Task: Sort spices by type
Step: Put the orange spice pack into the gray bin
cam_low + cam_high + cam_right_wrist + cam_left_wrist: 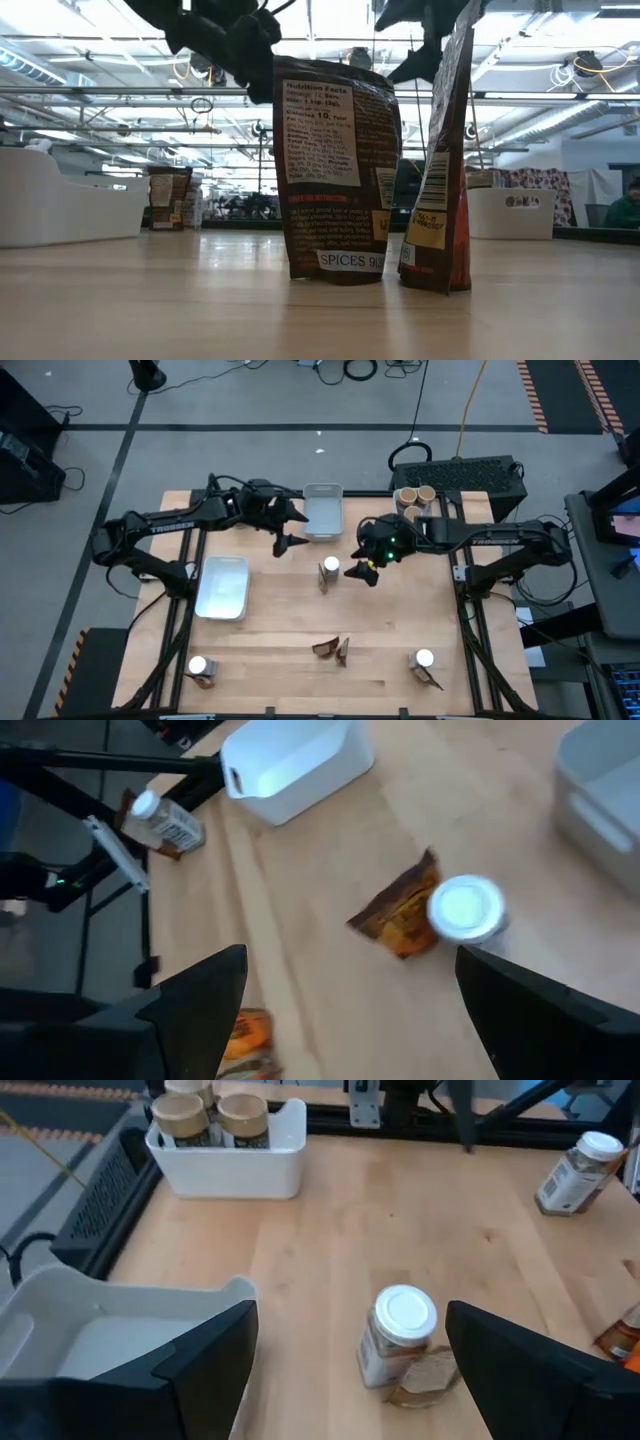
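From above: left gripper (292, 526) over the back-middle of the wooden table (270, 640), jaws spread, holding nothing, just beside a grey tray (322, 510) at the back edge. Right gripper (362, 565) near the table's middle, jaws spread wide and empty, just beside a white-capped jar (331, 567) with a dark packet (322, 580) touching it. Near the left side, an empty white tray (223, 586). At the back right, a white bin (418, 508) holding tan-topped tubs (416, 495). Toward the front middle, two brown packets (332, 649) close together; at the front left corner, another white-capped jar (198, 666) beside a packet; at the front right, a third jar (424, 659) with a packet against it. At table height: two upright spice packets close to the lens, the larger (338, 165) showing its nutrition panel, the slimmer (440, 180) edge-on just beside it; both arms dark overhead; white trays far off on either side. Left wrist: own fingers (205, 1365) wide apart, the middle jar (398, 1342) between them farther off, leaning on its packet (425, 1380); bin with tubs (214, 1115) beyond, another jar (577, 1172) well apart. Right wrist: fingers (195, 1000) parted, the same jar (465, 907) and its orange-brown packet (400, 912) ahead, white tray (290, 762) beyond, a far jar (165, 820) at the table edge.
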Action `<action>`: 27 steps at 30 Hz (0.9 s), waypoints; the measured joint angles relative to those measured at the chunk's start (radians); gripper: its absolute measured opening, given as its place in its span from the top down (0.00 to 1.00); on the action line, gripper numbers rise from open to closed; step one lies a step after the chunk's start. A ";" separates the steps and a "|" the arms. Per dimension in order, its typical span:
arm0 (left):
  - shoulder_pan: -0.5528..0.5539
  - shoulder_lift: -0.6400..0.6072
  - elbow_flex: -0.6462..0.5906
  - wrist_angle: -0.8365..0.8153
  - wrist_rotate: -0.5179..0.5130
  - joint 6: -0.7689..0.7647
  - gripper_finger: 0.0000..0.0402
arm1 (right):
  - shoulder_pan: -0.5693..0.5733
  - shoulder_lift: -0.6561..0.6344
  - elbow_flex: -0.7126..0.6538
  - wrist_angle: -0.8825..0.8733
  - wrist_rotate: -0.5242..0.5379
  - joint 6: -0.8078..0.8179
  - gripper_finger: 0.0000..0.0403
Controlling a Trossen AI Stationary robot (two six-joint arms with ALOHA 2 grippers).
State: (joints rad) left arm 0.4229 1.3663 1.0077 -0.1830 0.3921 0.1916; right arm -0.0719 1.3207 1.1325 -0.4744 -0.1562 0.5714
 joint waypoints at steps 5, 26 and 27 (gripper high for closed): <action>-0.001 0.001 0.000 0.022 0.009 0.007 0.19 | 0.050 0.017 0.051 -0.040 0.048 0.046 0.15; -0.058 -0.001 0.000 0.012 0.151 -0.089 0.19 | 0.194 0.180 0.161 -0.088 0.059 0.394 0.15; -0.069 -0.001 0.000 0.006 0.151 -0.110 0.19 | 0.202 0.180 0.161 -0.093 0.069 0.380 0.15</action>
State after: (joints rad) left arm 0.3542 1.3655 1.0075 -0.1768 0.5430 0.0819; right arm 0.1300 1.5005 1.2930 -0.5676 -0.0876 0.9516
